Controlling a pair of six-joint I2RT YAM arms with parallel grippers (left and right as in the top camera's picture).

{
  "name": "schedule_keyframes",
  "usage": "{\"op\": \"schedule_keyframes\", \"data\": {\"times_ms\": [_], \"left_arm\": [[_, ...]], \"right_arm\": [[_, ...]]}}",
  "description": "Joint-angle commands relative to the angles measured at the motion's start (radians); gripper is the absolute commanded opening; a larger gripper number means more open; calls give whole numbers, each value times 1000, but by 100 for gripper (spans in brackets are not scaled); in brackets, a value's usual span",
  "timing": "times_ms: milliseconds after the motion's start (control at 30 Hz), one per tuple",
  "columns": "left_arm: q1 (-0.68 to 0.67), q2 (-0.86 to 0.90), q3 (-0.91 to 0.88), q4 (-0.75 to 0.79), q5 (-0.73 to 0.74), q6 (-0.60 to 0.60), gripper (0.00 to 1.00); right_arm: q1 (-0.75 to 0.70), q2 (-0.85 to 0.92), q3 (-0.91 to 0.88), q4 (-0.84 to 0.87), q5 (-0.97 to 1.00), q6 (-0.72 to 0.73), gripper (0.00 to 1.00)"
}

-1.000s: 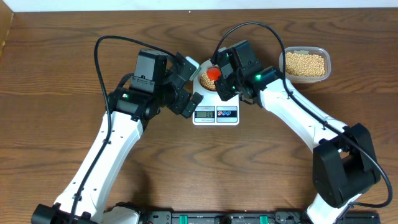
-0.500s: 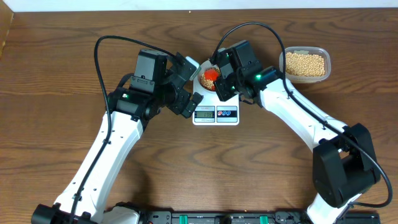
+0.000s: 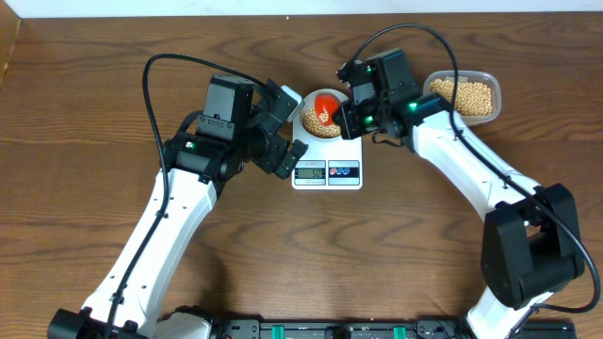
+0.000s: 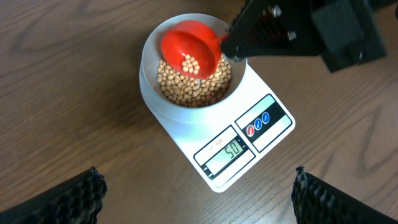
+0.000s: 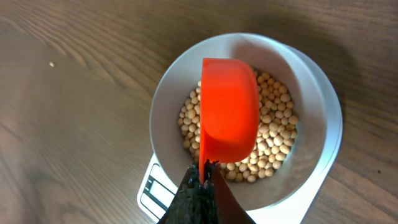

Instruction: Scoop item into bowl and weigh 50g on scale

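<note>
The white scale [image 3: 327, 172] [image 4: 249, 146] carries the pale bowl [image 3: 311, 105] [image 4: 149, 81] [image 5: 311, 124], partly filled with tan beans [image 4: 193, 87] [image 5: 273, 143]. Its display [image 4: 225, 151] reads 50. My right gripper [image 3: 350, 115] [image 5: 202, 183] is shut on the handle of a red scoop [image 3: 323, 106] [image 4: 189, 55] [image 5: 229, 106], held tilted over the bowl with a few beans left in it. My left gripper [image 3: 287, 127] [image 4: 196, 199] is open and empty, hovering at the scale's left side.
A clear plastic tub [image 3: 463, 97] of more beans stands at the back right, just behind my right arm. The brown wooden table [image 3: 94, 113] runs around the scale. Black cables arch over both arms.
My right gripper has pulled back to the right and up. The red scoop has shifted slightly within the bowl. The left arm has not moved.
</note>
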Motion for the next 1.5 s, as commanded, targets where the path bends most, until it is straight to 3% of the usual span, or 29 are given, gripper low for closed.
{"op": "schedule_keyframes", "data": {"times_ms": [0, 233, 1033, 1467], "left_arm": [[0, 8, -2, -1, -6, 2, 98], [0, 8, -2, -1, -6, 2, 98], [0, 8, -2, -1, -6, 2, 98], [0, 8, -2, -1, -6, 2, 98]], "right_arm": [[-25, 19, -6, 19, -83, 57, 1], [-68, 19, -6, 58, -204, 76, 1], [-69, 19, -6, 54, -204, 62, 1], [-28, 19, -7, -24, 11, -51, 1]]}}
